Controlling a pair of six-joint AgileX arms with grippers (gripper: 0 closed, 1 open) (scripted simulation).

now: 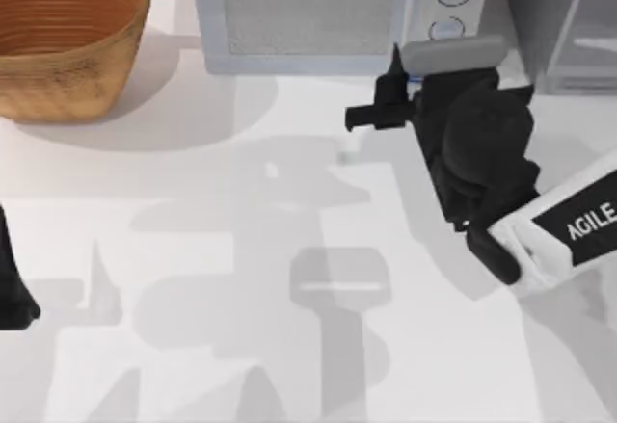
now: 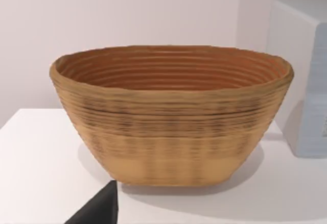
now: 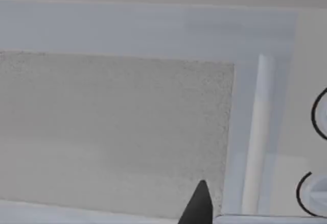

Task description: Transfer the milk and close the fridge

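Our right arm (image 1: 540, 221) reaches in from the bench's (image 1: 289, 346) right side and slants toward the back, its gripper (image 1: 378, 91) held close before the microwave (image 1: 318, 13) door beside the knobs; whether its jaws are spread we cannot tell. The fridge (image 1: 564, 18) stands at the far right corner, just beside the microwave. Our left gripper (image 1: 14, 293) sits parked at the left edge, facing the basket (image 1: 58, 42), jaws likewise untold

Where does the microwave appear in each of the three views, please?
Top view: microwave at the back edge, centre, behind the right gripper.
Left wrist view: its pale side at the frame edge, beside the basket.
Right wrist view: its speckled door, close up.
Shared landmark: the microwave itself.
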